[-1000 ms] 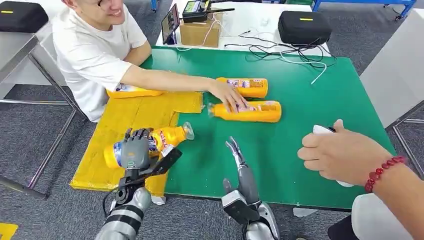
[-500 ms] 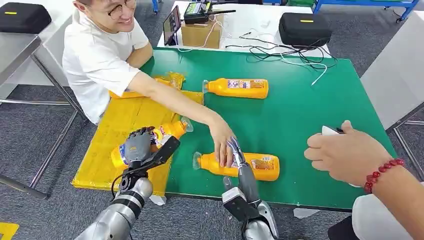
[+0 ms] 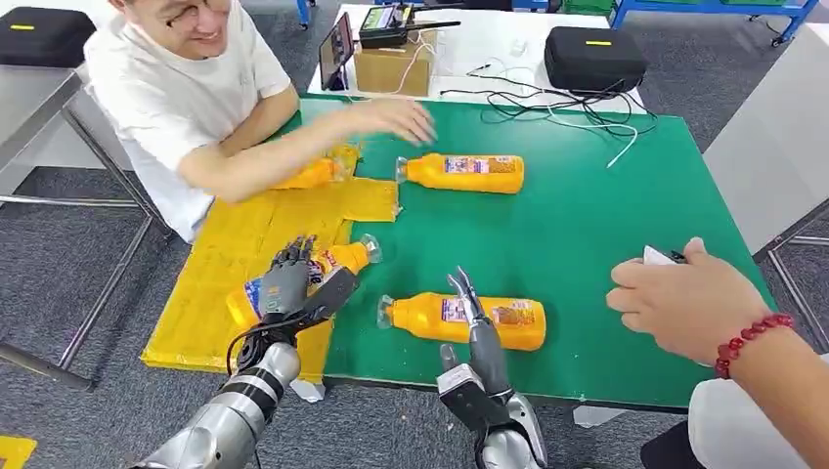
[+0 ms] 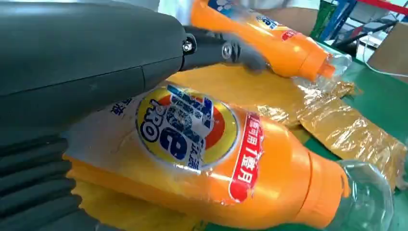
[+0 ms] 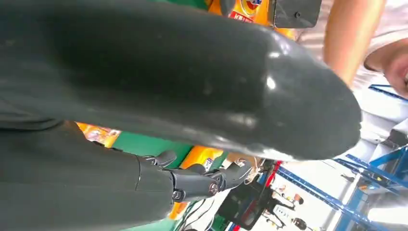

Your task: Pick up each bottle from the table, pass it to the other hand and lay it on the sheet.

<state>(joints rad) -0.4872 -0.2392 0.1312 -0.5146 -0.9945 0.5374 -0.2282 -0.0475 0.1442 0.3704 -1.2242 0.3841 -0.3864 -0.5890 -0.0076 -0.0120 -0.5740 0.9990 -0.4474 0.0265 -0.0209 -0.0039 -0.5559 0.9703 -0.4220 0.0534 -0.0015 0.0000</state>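
1. Since half a second ago, the person's arm (image 3: 293,156) has pulled back from the near bottle (image 3: 459,320) to the far side of the surface (image 3: 606,244), where its hand now hovers blurred over the green beyond the bottles; the near bottle lies where it was set.
2. Green covers the surface, with a yellow sheet (image 3: 230,254) spread over its left part and hanging off the near edge. Grey carpet lies around it, and a white table (image 3: 489,44) stands behind.
3. Left hand (image 3: 285,283) lies over a bottle on the sheet (image 3: 332,269), fingers spread across its body; in the left wrist view the hand (image 4: 91,62) is pressed against the label of this bottle (image 4: 207,159), clear cap pointing toward the green.
4. Right hand (image 3: 469,318) stands upright at the near edge with fingers extended, empty, its fingertips in front of the near bottle; they do not touch it.
5. A fourth bottle (image 3: 459,172) lies on its side on the green further back, well apart from both hands.
6. On the white table sit a cardboard box (image 3: 391,63), a black case (image 3: 594,54) and loose cables (image 3: 547,98).
7. Another person's hand with a red bead bracelet (image 3: 684,308) reaches in from the right, holding a white object.
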